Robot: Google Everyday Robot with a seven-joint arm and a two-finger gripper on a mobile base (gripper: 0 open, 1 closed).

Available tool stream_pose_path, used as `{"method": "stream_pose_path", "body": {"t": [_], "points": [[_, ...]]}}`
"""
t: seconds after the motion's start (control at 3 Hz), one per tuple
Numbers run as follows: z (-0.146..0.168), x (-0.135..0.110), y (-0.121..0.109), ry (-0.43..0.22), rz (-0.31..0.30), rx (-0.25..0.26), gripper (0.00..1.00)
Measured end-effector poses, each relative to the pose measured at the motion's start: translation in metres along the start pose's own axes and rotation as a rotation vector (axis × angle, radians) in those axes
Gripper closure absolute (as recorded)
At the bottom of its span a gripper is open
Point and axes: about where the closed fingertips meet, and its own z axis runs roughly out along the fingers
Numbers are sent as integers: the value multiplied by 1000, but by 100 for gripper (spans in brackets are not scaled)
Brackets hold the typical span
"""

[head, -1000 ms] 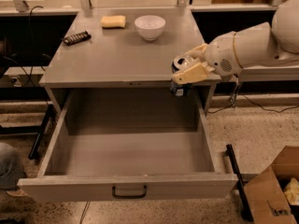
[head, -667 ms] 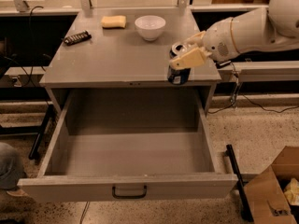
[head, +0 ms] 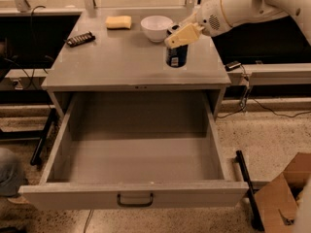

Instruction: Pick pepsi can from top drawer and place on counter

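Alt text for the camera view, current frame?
The robot's gripper holds a pepsi can by its top, upright above the right part of the grey counter. Below, the top drawer is pulled open with nothing visible inside. A white bowl, a yellow sponge and a dark bar-shaped object sit toward the counter's back.

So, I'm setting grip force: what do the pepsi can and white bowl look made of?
The pepsi can: likely thin metal, glossy dark blue print. The white bowl: smooth gloss, ceramic or plastic, unclear. The gripper is at the can's top, above the counter.
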Motion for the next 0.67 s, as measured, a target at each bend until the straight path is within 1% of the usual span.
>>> {"method": "stream_pose_path", "body": {"t": [0.33, 0.67], "points": [[36, 1, -33, 48, 46, 5, 96], [57, 8, -50, 82, 79, 33, 73]]}}
